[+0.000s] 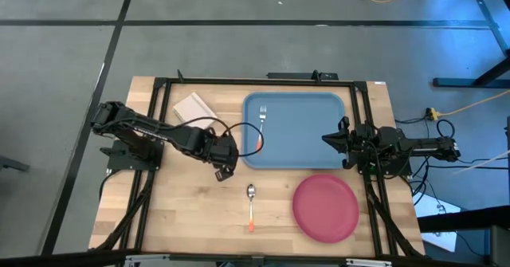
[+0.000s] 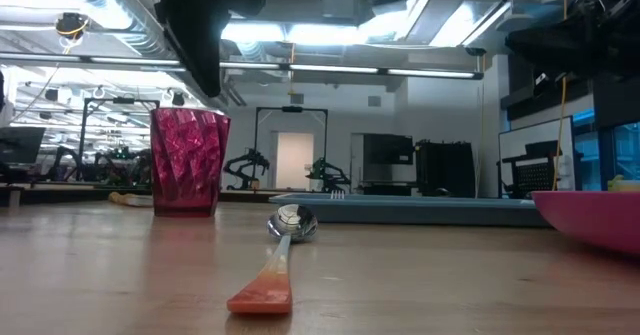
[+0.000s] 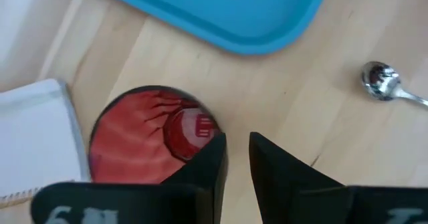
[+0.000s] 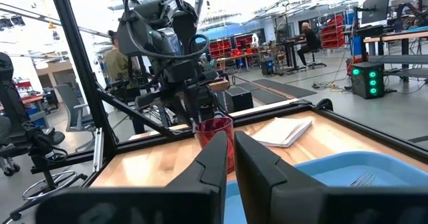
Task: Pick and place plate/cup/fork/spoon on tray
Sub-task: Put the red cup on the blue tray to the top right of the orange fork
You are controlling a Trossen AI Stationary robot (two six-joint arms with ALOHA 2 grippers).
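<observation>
Right, tray as landmark, near to far from the table's front edge.

spoon: on bare wood in front of the tray's front-left corner, bowl toward the tray, handle toward the front edge. Not yet loaded.
plate: flat on the wood just in front of the tray's front-right part, apart from its rim. Nothing on it.
cup: upright on the wood just off the tray's left-front corner, empty inside as far as the left wrist view shows.
left gripper: directly over the cup, jaws nearly pressed together with only a thin gap, one finger at the cup's rim, pinching nothing. Looks lined up for a rim grasp; it would need to spread first.
tray: light blue, centre-back of the table. Holds only the fork, lengthwise along its left side, prongs toward the back.
right gripper: parked at the tray's right edge, fingers close together, holding nothing.
napkin: white, left of the tray's back-left corner.
</observation>
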